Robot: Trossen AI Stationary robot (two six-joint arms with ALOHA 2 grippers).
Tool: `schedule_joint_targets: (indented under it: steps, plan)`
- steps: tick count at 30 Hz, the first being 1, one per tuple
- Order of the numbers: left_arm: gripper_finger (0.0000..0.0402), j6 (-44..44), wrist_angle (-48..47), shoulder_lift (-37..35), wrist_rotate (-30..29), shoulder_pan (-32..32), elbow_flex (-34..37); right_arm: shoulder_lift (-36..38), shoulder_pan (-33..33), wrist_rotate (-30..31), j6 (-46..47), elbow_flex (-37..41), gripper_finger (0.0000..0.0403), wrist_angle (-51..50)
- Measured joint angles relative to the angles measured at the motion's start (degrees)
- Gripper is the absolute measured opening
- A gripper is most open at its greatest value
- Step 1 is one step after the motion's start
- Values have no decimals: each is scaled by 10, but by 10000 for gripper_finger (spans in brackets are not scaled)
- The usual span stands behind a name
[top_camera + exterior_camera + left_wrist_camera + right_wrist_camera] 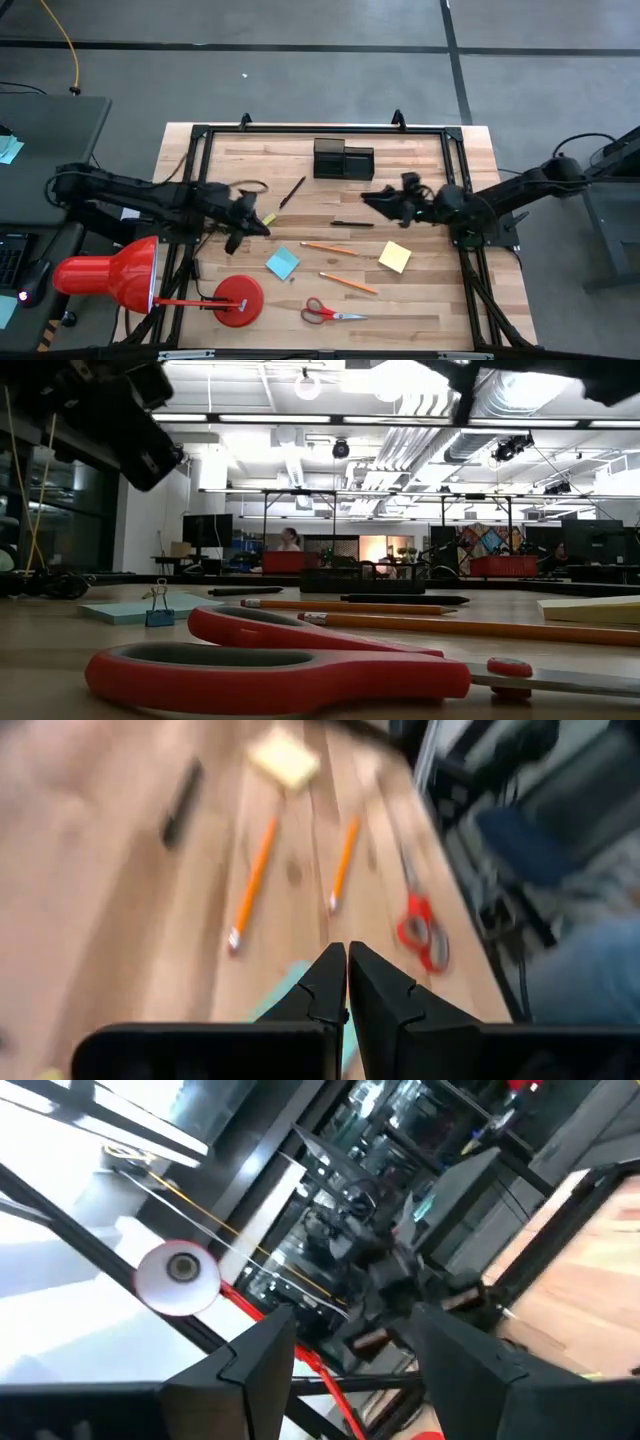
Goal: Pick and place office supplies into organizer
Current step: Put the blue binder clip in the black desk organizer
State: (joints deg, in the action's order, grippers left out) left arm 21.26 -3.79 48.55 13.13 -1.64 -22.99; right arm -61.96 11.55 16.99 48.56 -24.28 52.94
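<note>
Centrally, black two-compartment organizer empty; left gripper jaws closed on nothing, right gripper jaws half open.

The left end effector is reaching in from the left side over the tabletop, its fingers pressing together. The right end effector is facing it from the opposite side, well apart, fingers partly open, gripping nothing.

Two dark jointed arms with black cabling

The left tool has matte black, wedge-shaped fingers with notched inner edges on a broad black bar. The right tool has angular black fingers. Cables run along both arms.
</note>
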Motion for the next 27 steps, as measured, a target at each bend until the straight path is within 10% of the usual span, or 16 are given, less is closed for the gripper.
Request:
schedule_joint_targets:
  steps: [11, 27]
  plan:
    - [7, 54, -5, 245, -1, 82, -142, 232, 0, -2, 12, 171, 193, -4]
    - [55, 108, -80, 353, -41, 185, -236, 354, 0, -19, 23, 237, 193, -49]
